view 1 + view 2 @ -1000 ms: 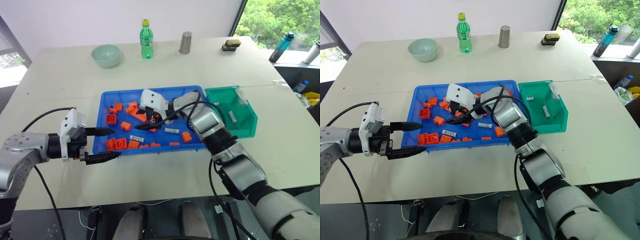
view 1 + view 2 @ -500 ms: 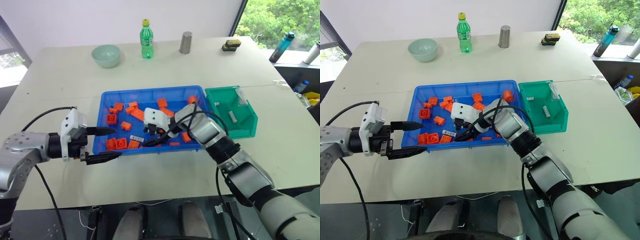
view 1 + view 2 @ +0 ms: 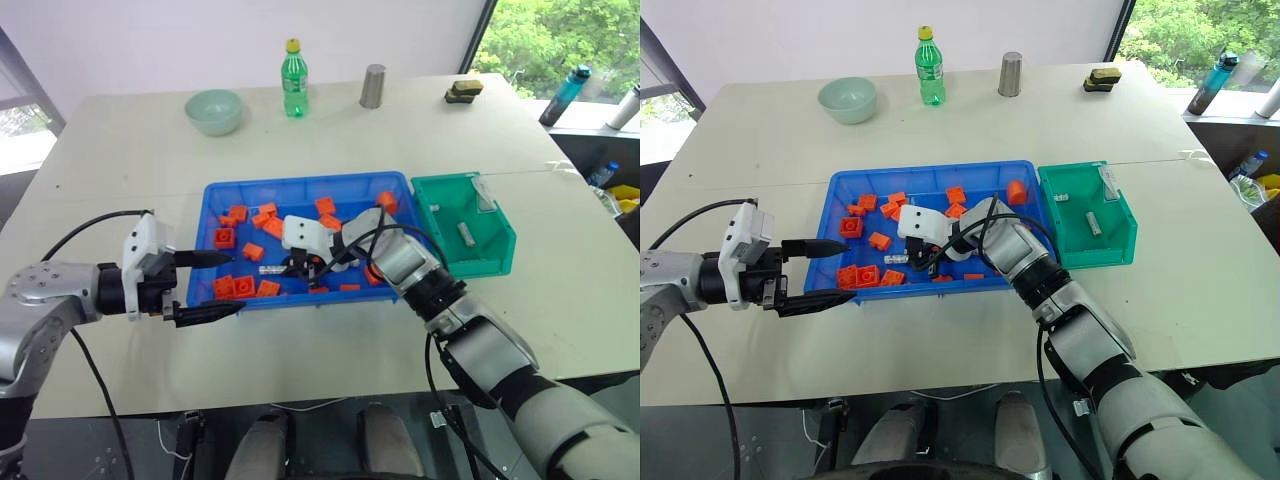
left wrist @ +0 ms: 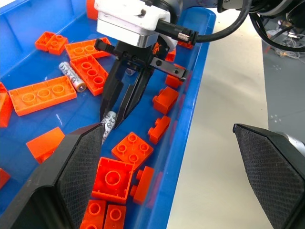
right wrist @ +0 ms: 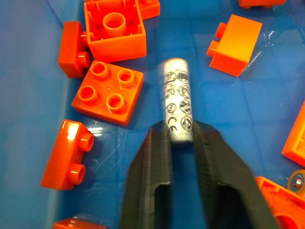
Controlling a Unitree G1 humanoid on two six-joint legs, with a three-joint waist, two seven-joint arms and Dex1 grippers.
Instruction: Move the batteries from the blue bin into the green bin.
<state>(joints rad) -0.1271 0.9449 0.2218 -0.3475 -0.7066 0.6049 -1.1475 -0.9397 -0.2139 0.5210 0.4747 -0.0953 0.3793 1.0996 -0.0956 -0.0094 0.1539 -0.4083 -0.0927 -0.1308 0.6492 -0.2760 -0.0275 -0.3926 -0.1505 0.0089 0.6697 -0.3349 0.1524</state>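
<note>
The blue bin [image 3: 300, 183] lies mid-table, strewn with orange bricks [image 3: 240, 287]. Low inside it near the front, my right gripper [image 3: 296, 270] is shut on the end of a silver battery [image 5: 177, 102], which lies among the bricks on the bin floor [image 4: 109, 125]. A second battery [image 4: 72, 76] lies loose a little farther in. The green bin [image 3: 450, 250] touches the blue bin's right end and holds two small batteries [image 3: 465, 234]. My left gripper [image 3: 214, 287] is open and empty, just outside the blue bin's front left corner.
Along the table's far edge stand a pale green bowl [image 3: 213, 110], a green bottle [image 3: 292, 78], a metal cup [image 3: 372, 86] and a dark block [image 3: 462, 90]. Bare tabletop [image 3: 330, 350] lies in front of the bins.
My right gripper sank toward the front of the blue bin and closed on a battery. The left arm stayed still.
</note>
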